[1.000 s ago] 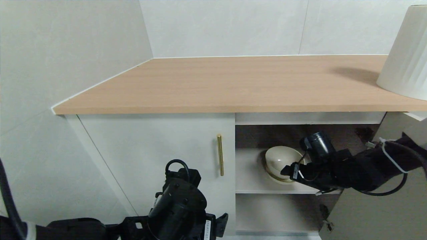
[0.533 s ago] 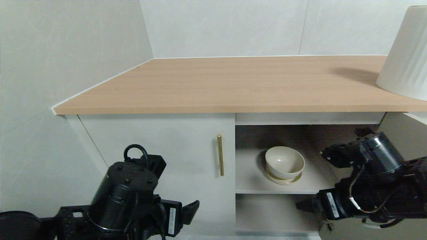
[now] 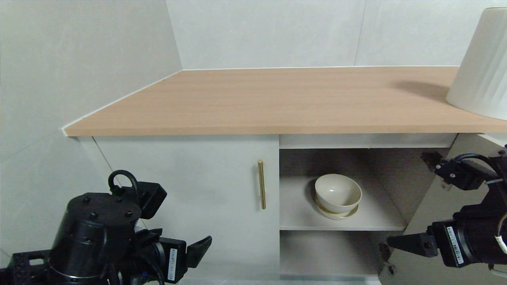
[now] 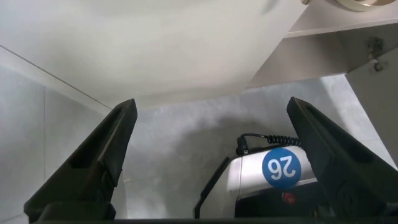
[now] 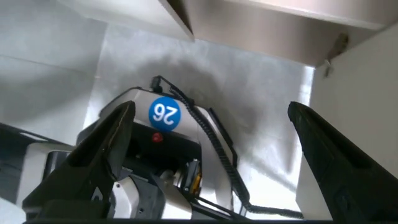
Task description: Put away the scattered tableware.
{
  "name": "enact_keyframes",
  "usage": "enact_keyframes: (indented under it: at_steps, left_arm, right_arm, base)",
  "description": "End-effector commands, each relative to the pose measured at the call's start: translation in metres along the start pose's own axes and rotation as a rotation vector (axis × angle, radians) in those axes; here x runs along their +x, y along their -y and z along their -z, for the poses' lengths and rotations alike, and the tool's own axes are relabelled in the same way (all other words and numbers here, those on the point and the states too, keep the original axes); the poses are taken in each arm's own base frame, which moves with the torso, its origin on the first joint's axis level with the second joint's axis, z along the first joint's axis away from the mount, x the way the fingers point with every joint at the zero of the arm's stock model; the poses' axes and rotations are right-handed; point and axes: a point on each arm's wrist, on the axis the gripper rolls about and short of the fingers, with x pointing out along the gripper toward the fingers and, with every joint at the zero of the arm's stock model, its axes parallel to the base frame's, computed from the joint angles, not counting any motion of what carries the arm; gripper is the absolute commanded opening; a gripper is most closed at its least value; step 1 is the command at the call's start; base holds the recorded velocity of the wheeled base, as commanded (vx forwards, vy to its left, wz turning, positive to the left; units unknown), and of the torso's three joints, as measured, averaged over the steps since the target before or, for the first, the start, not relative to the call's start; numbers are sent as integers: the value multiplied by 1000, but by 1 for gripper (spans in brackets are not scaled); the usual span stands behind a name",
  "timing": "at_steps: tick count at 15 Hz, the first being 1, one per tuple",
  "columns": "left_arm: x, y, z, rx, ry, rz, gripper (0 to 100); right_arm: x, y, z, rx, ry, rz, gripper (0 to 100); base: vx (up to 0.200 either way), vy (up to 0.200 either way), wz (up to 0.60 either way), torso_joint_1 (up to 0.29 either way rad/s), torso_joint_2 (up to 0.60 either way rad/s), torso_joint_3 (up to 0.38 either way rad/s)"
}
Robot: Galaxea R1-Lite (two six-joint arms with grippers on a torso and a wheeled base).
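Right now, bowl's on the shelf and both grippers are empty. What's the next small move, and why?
Probably bring the right gripper to the outer face of the open door and start pushing it shut. The bowl already sits on a plate on the upper shelf, and the right gripper is open, holds nothing, and hangs just beside that door's lower edge.

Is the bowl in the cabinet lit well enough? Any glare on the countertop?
Head view: the bowl, on its plate, is evenly lit, with a highlight inside and a soft shadow on the shelf to its left; the back wall is darker. Same view: no glare on the countertop, only the shadow of the lampshade. Left wrist view: a dim shadow on the floor.
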Motion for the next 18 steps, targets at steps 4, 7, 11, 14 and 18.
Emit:
enact_keyframes:
  at_steps: [4, 7, 11, 14, 18]
  left_arm:
    - [-1, -1, -1, 7, 8, 0, 100]
    - [0, 0, 0, 11, 6, -9, 100]
    - [0, 0, 0, 12, 5, -10, 100]
    - [0, 0, 0, 12, 5, -10, 100]
    - [1, 0, 1, 16, 1, -10, 100]
  right_arm:
    - [11, 3, 6, -1, -41, 46, 100]
    - [11, 3, 6, -1, -42, 48, 100]
    - [11, 4, 7, -5, -35, 75, 100]
    - [11, 4, 8, -6, -38, 77, 100]
    - [11, 4, 8, -5, -34, 78, 100]
  base:
    - [0, 0, 0, 0, 0, 0]
    - [-200, 0, 0, 7, 2, 2]
    - [-200, 0, 0, 0, 1, 4]
    - [-200, 0, 0, 2, 2, 2]
    - [-200, 0, 0, 0, 4, 0]
